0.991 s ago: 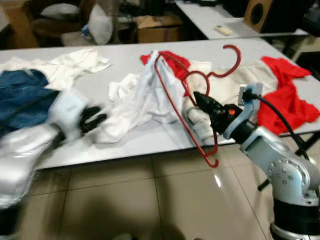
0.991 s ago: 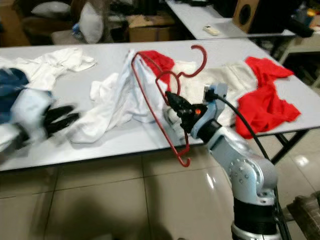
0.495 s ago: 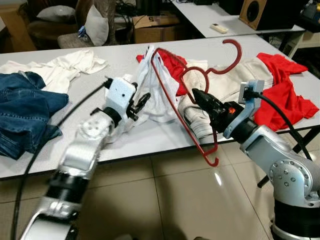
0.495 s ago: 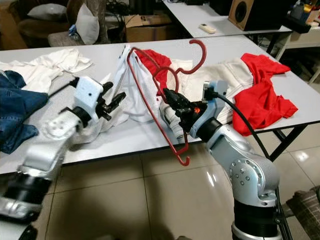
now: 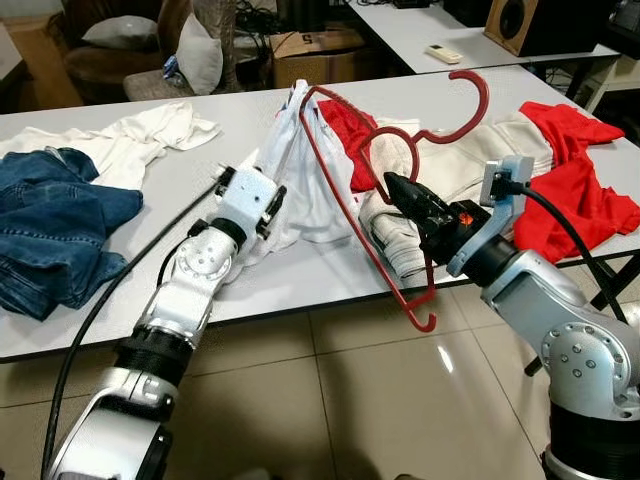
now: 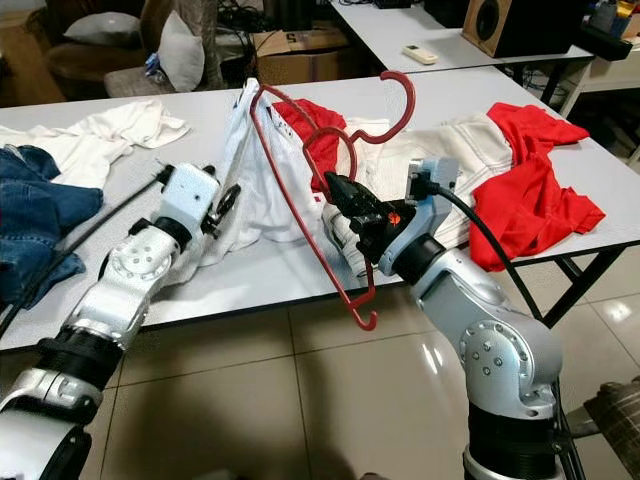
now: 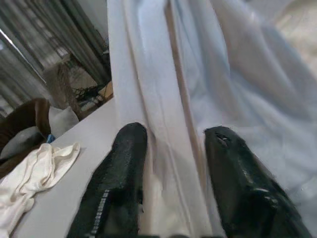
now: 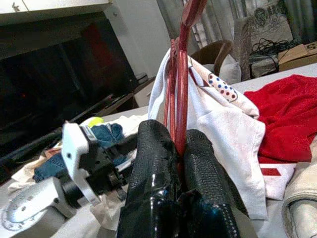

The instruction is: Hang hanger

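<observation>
Since a second ago the left gripper (image 7: 171,148) has moved right across the surface, jaws parted around a fold of the white garment (image 5: 300,170). The right gripper (image 8: 179,148), jaws clamped, holds the red hanger (image 5: 345,200) tilted above the surface (image 5: 200,110). The garment drapes one hanger arm only; hanging remains. Behind stand boxes and a second table.

Glossy red hanger (image 5: 345,190), likely plastic; soft white cloth (image 5: 300,190); smooth table (image 5: 200,160).

one red hanger (image 5: 372,190); one jeans (image 5: 50,235); two tables (image 5: 150,170)
</observation>
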